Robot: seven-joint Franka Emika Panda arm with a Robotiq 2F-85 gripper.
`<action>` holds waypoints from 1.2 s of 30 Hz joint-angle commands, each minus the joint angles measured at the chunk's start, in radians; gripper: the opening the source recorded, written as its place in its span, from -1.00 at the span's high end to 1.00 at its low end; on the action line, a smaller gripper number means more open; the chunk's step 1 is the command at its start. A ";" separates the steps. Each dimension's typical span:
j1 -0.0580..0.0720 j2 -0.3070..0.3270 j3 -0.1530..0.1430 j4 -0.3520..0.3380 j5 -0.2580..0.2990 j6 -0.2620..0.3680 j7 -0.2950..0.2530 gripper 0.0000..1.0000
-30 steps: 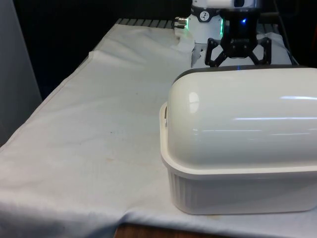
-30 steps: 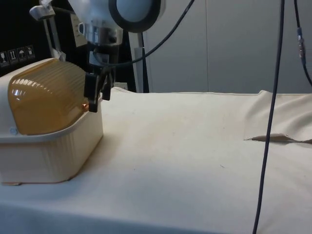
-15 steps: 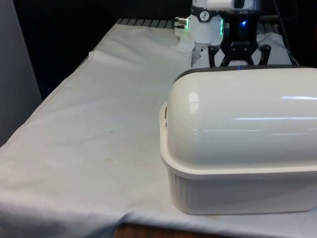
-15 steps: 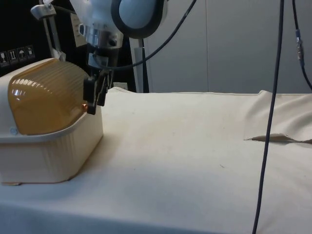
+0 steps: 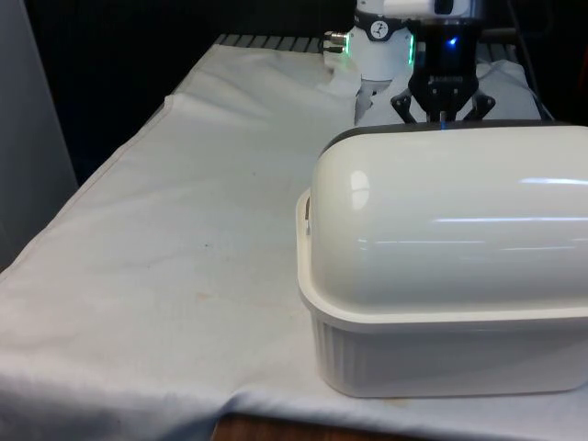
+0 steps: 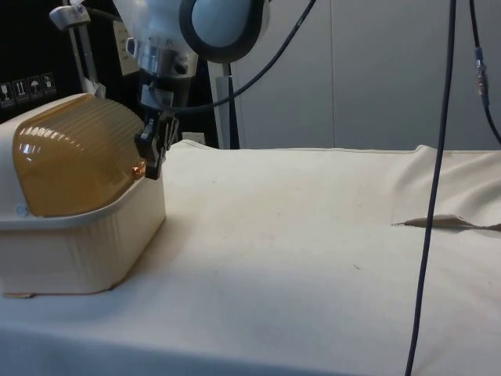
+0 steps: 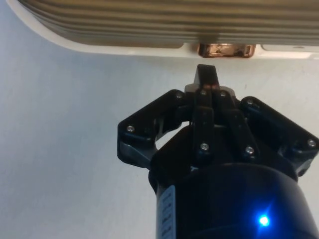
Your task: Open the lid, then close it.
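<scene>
While lid (image 6: 74,153) down, pinched gripper (image 7: 207,74) beside handle (image 7: 223,50)

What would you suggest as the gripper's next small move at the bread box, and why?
Probably a short advance toward the lid's handle tab. The gripper is shut, its tip just short of the tab at the lid's lower edge, and the lid is down on the bread box. Touching the tab comes before any lift.

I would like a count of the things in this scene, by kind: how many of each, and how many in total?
Bread box base: 1
Lid, down on the base: 1
Lid handle: 1
Claw, shut, close to the handle: 1
White cloth: 1
Total: 5
</scene>
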 commanded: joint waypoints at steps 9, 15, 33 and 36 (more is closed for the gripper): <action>0.000 0.012 -0.002 0.013 -0.001 0.013 0.000 1.00; 0.000 0.017 -0.002 0.022 -0.001 0.012 0.000 1.00; 0.001 0.011 -0.005 0.037 -0.003 0.003 0.001 1.00; 0.001 0.004 -0.005 0.038 -0.004 -0.003 0.001 1.00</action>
